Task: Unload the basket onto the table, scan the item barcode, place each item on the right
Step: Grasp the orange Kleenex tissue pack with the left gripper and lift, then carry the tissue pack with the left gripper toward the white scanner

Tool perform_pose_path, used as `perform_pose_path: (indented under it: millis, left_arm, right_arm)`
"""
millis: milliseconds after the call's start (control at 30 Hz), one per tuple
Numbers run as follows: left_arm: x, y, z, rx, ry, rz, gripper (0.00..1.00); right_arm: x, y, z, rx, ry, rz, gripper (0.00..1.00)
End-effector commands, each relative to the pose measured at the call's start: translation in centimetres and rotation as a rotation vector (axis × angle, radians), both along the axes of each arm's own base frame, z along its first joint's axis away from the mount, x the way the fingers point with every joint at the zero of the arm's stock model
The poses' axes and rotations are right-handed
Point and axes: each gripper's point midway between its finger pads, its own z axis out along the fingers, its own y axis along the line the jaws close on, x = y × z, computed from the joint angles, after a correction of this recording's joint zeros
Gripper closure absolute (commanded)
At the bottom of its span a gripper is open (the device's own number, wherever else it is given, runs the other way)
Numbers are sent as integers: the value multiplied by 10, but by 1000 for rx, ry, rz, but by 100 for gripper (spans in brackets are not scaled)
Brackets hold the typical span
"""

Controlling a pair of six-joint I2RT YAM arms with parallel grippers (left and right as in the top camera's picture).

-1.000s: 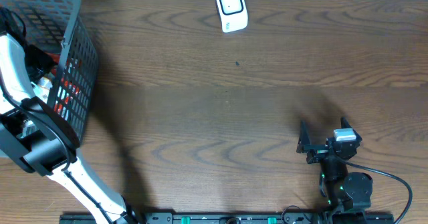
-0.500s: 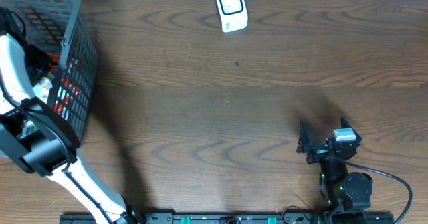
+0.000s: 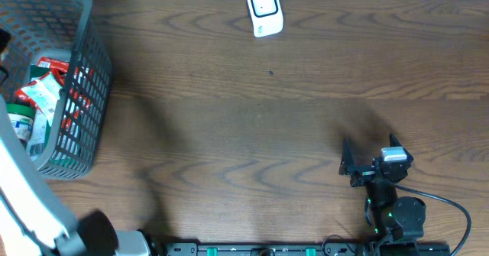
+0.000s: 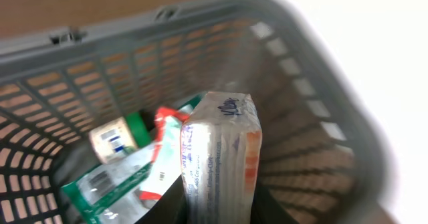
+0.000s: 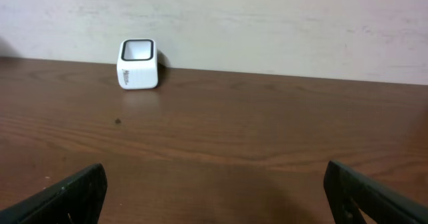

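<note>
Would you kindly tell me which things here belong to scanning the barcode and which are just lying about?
Belong to the job: tissue pack, held by the left end effector; white scanner.
Just lying about: grey basket; green-capped bottle; packets inside it.

Blue script, seemingly Kleenex, atop the tissue pack (image 4: 221, 157), smaller print on it unreadable

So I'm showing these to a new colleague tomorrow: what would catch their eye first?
The white tissue pack gripped in the left claw, over the grey basket on the left, draws the eye first. Next come the small white scanner at the back middle and the right claw, open and empty, at the front right.
</note>
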Motion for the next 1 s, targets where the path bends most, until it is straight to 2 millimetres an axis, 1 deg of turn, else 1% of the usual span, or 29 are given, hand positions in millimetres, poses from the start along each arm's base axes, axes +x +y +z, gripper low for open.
perform_pose_path:
  millis: [0,67,133,200,300,333,433,533,567,600,667,700,733,800,867,967]
  left_arm:
    - [3,-52,26,-35,-85,-146,77]
    - [1,-84,31,-57,-93,-233,77]
    - [1,-121,28,-81,-67,-331,77]
    - [3,-159,18,-104,-16,-432,77]
    - [11,-216,-5,-128,67,-585,77]
    - [15,-243,-20,-137,114,-636,77]
    - [21,-285,-50,-144,204,-672,77]
    - [26,-332,-84,-147,298,-728,77]
    - [27,-351,-98,-150,336,-758,77]
    - [28,-366,-110,-148,367,-782,77]
    - [31,-398,-140,-137,439,-831,77]
    - [33,-409,-152,-130,465,-849,77]
    - [35,-423,-169,-121,498,-870,77]
    - [38,-443,-197,-110,545,-897,77]
    - [40,-458,-223,-99,587,-915,77]
    - [40,-475,-256,-86,645,-936,77]
  right_arm:
    - [0,1,-1,-8,3,4,1]
    - [0,1,-1,-8,3,4,1]
    - [0,1,-1,-8,3,4,1]
    - [0,1,-1,-8,3,4,1]
    - [0,1,-1,-8,3,4,1]
    - [0,1,-1,-8,3,4,1]
    - [0,1,-1,-8,3,4,1]
    - [0,1,-1,-8,3,4,1]
    - [0,1,-1,-8,3,4,1]
    - [0,1,-1,-8,3,4,1]
    - [0,1,-1,-8,3,4,1]
    - [0,1,-1,-8,3,4,1]
    - [0,1,-1,-8,3,4,1]
    - [0,1,-1,-8,3,4,1]
    - [0,1,-1,-8,3,4,1]
    - [0,1,-1,-8,3,4,1]
